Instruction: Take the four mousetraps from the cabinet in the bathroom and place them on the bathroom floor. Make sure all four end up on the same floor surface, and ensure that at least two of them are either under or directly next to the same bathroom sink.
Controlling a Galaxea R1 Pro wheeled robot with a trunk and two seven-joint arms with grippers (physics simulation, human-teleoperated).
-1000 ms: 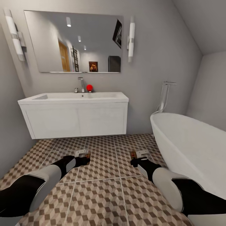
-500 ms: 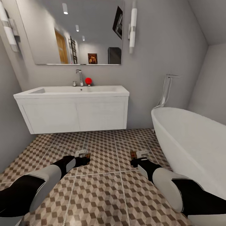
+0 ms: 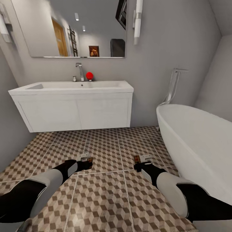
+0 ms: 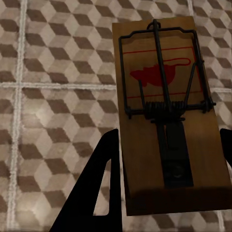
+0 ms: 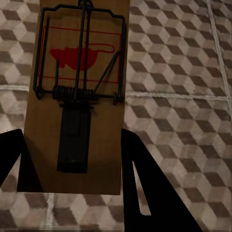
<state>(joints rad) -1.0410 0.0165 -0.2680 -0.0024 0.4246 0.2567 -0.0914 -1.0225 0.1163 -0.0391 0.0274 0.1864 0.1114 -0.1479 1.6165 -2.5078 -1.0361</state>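
Observation:
Each of my grippers holds a mousetrap above the bathroom floor [image 3: 103,190] of cube-patterned tiles. My left gripper [image 3: 86,159] is shut on one mousetrap [image 4: 166,111], a brown wooden slab with a black wire spring and a red mouse print. My right gripper [image 3: 140,160] is shut on a second mousetrap [image 5: 79,92] of the same look. The white wall-hung sink [image 3: 72,104] stands ahead of both grippers, a little left of centre, with open floor under it. The cabinet is in view under the sink.
A white bathtub [image 3: 196,141] fills the right side, close to my right arm. A mirror [image 3: 71,29] hangs over the sink, where a tap [image 3: 79,71] and a small red ball [image 3: 89,75] stand. Grey walls close in at left and behind.
The whole head view has shifted: sink, mirror and tub sit lower-to-higher differently and look nearer, so the camera has moved forward. Both arms keep their pose and their mousetraps.

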